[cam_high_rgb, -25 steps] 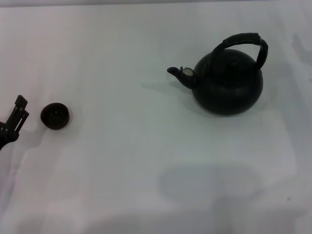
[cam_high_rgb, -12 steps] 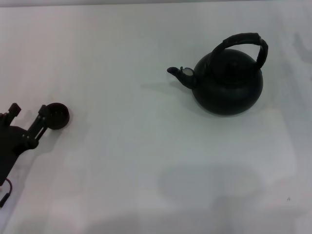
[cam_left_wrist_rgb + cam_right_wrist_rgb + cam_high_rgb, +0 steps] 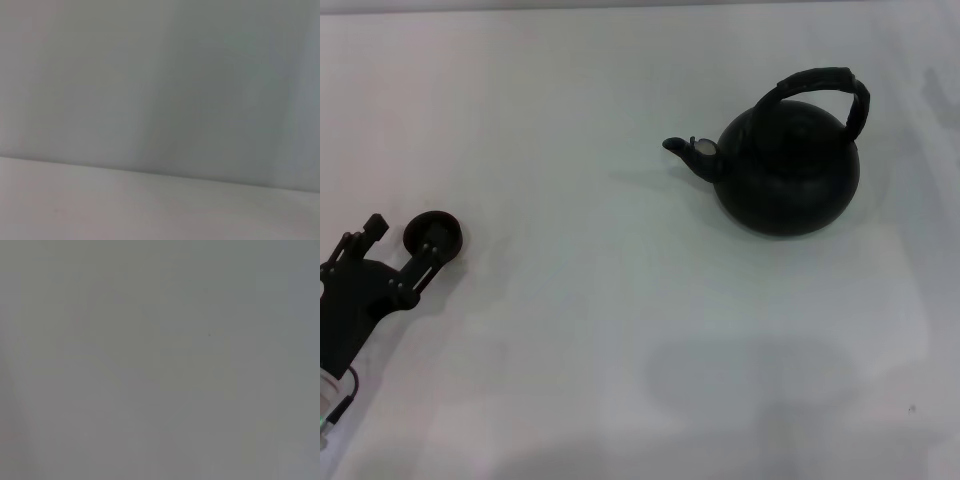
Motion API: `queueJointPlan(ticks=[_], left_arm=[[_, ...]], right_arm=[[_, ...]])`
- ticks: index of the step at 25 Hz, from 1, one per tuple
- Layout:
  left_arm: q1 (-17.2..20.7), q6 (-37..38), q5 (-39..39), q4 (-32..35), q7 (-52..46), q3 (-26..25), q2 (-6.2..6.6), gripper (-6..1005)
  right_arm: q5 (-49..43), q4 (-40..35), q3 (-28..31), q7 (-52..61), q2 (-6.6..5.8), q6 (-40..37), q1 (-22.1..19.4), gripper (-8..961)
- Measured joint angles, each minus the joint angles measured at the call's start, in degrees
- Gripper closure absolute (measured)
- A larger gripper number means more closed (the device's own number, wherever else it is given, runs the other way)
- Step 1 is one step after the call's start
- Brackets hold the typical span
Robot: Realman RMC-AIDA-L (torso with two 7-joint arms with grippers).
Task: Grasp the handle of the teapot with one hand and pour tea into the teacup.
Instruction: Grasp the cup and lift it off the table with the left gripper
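While the teapot (image 3: 786,170) sits upright in the upper right of the head view, its round black body looks smooth and faintly matte, swelling wide at the middle and narrowing to a domed lid whose knob is barely distinguishable from the dark body. The handle (image 3: 825,86) arches over the top as a thick hoop with a wrapped, ribbed texture, leaning slightly toward the right side of the frame. A short spout (image 3: 692,153) juts toward the left of the frame, and a small silvery spot shows on it near the body.

Well apart from it, at the left middle of the frame, the teacup (image 3: 434,233) rests on the surface (image 3: 600,330); it is a tiny, low, bowl-like dark cup without a handle. One black finger of the left hand (image 3: 405,244) crosses in front of the cup and covers part of its near side, so its full outline cannot be made out, nor whether the finger touches it. The other finger stands to the left of the cup, with a clear gap between the two, and they clasp nothing. The hand's blocky black body runs off the lower left edge.

The surface is plain, smooth and white, with soft grey shadows near the bottom. Both wrist views show only featureless pale grey.
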Motion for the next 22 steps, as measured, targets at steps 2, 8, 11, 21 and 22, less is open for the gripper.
queueJointPlan(ticks=[2, 8, 11, 21, 22], left_arm=[[-0.1, 0.0, 0.0, 0.1, 0.0, 0.0, -0.04, 200], [-0.1, 0.2, 0.4, 0.1, 0.0, 0.0, -0.01, 200], [-0.1, 0.8, 0.6, 0.1, 0.0, 0.0, 0.01, 200], [0.0, 1.7, 0.7, -0.3, 1.8, 0.0, -0.03, 200], [-0.1, 1.7, 0.7, -0.3, 2.0, 0.0, -0.03, 201]], right_arm=[[0.0, 0.0, 0.0, 0.0, 0.0, 0.0, -0.1, 79], [0.0, 0.0, -0.1, 0.1, 0.0, 0.0, -0.2, 79], [0.0, 0.1, -0.2, 0.1, 0.0, 0.0, -0.2, 79], [0.0, 0.1, -0.3, 0.2, 0.01, 0.0, -0.3, 80], [0.0, 0.1, -0.3, 0.2, 0.0, 0.0, -0.3, 80]])
